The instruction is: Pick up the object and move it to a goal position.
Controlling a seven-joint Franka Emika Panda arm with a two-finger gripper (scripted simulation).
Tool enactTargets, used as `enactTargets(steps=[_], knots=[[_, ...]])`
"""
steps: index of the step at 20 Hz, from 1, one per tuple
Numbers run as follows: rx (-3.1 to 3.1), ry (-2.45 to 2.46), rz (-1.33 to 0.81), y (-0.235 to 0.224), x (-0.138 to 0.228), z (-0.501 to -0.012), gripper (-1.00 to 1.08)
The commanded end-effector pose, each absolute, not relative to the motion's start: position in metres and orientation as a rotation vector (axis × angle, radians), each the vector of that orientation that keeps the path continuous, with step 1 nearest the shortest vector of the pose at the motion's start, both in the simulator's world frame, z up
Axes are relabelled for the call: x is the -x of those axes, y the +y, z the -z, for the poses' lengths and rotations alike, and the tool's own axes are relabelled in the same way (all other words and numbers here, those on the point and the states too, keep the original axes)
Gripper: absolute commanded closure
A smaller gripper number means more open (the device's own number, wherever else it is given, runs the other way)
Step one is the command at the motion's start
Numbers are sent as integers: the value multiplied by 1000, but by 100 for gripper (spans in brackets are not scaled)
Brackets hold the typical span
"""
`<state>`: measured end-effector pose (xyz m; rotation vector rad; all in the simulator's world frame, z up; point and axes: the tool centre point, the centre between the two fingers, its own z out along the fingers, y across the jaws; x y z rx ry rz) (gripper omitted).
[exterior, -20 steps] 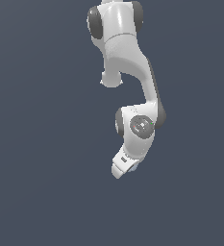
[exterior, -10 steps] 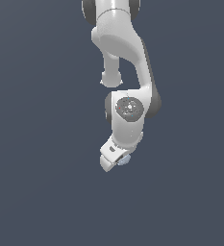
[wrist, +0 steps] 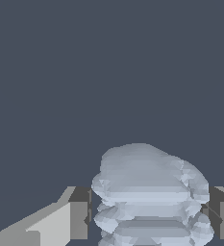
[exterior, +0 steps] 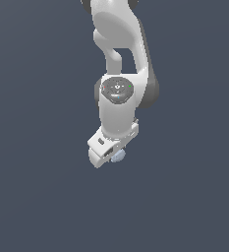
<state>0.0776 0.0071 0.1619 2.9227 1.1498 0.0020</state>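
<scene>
Object, the pale blue-grey lump of stacked facets, sits between the two fingers of the hand, which appear pinched against its sides in the wrist view; in the exterior view only a small part of it peeks out under the white hand. Gripping it across the middle looks like a way to keep so irregular a shape from twisting loose during the carry. No goal marker or desk edge can be made out against the plain dark background.
</scene>
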Motion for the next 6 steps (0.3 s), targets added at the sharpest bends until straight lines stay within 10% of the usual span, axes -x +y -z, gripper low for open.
enactTargets(steps=[1,6], knots=[[-2923,1152,0,4,-77,-167,108],[-2923,1152,0,4,-78,-167,108]])
